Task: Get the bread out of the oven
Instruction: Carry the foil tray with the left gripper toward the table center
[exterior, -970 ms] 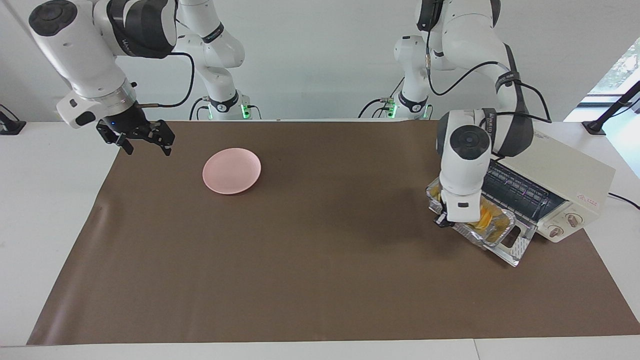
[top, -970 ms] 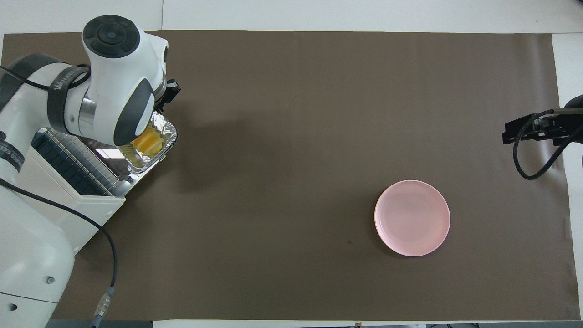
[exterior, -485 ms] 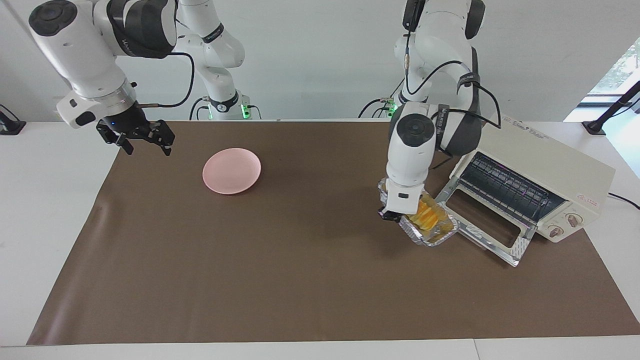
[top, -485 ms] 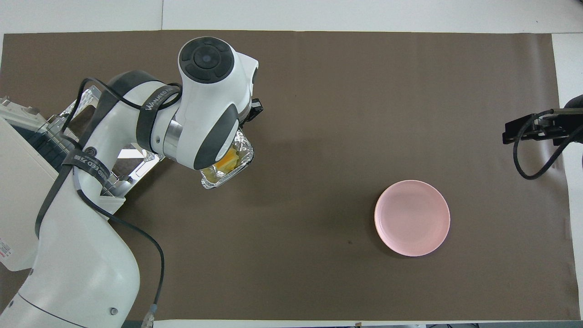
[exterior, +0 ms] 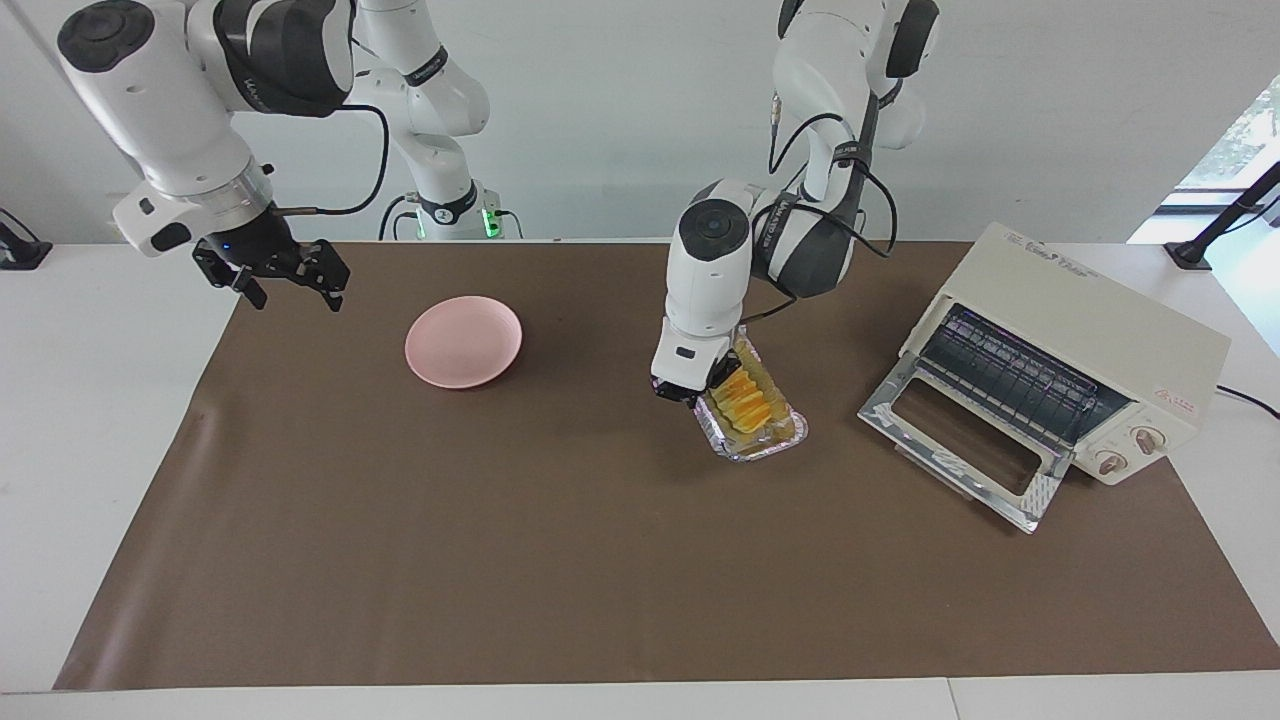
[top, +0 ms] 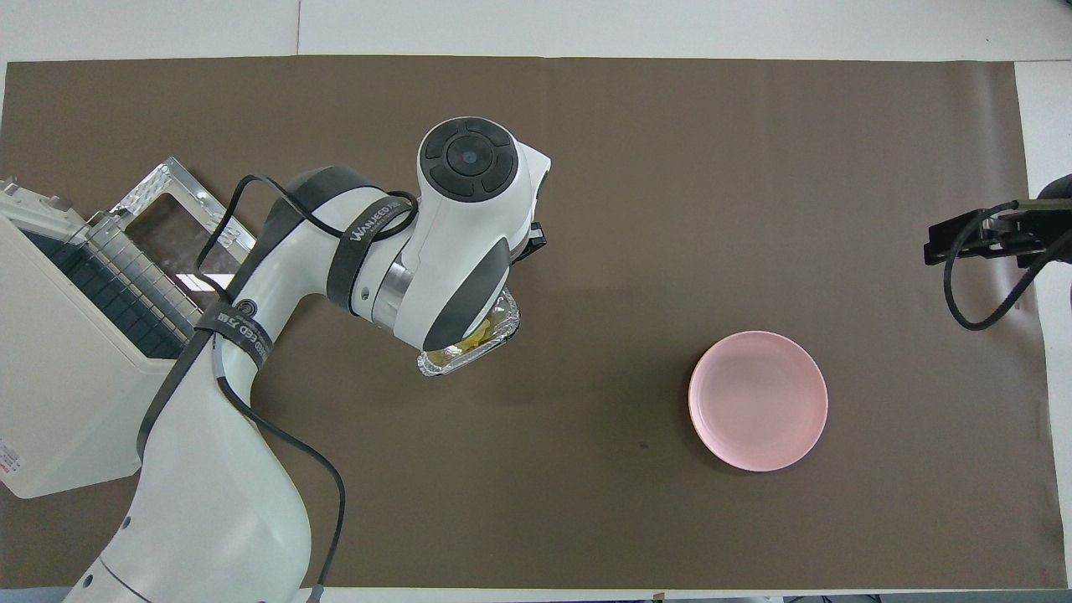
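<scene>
The bread [exterior: 745, 398], a ridged golden-yellow loaf, lies in a crinkled silver foil tray [exterior: 757, 430]. My left gripper [exterior: 688, 392] is shut on the tray's edge and holds it tilted just over the middle of the brown mat. In the overhead view my left hand covers most of the tray [top: 466, 356]; only a sliver of the bread [top: 479, 336] shows. The cream-white oven [exterior: 1085, 335] stands at the left arm's end of the table, its door [exterior: 960, 455] dropped open and its wire rack bare. My right gripper [exterior: 292, 290] is open and waits over the mat's edge at the right arm's end.
A pink plate [exterior: 463, 341] sits on the mat toward the right arm's end; it also shows in the overhead view [top: 758, 400]. The oven [top: 67, 352] and its open door [top: 176, 219] take up the corner at the left arm's end.
My left gripper has carried the foil tray with the bread off the open oven door and toward the middle of the mat. The right arm has not moved.
</scene>
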You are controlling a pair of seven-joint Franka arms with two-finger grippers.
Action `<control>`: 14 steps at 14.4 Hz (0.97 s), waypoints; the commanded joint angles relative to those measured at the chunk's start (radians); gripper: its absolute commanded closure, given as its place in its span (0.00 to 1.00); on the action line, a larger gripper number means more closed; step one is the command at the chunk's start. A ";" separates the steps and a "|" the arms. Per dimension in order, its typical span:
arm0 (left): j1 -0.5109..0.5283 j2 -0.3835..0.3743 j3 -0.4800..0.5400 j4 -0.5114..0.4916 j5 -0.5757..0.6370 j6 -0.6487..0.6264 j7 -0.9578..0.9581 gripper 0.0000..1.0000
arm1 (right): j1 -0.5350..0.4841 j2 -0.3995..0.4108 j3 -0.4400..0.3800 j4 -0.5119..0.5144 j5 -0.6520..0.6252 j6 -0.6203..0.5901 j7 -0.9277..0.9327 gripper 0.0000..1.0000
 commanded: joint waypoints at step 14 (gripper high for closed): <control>-0.160 -0.072 0.021 -0.239 0.039 0.177 0.302 1.00 | -0.005 -0.016 0.007 -0.016 -0.017 -0.007 0.005 0.00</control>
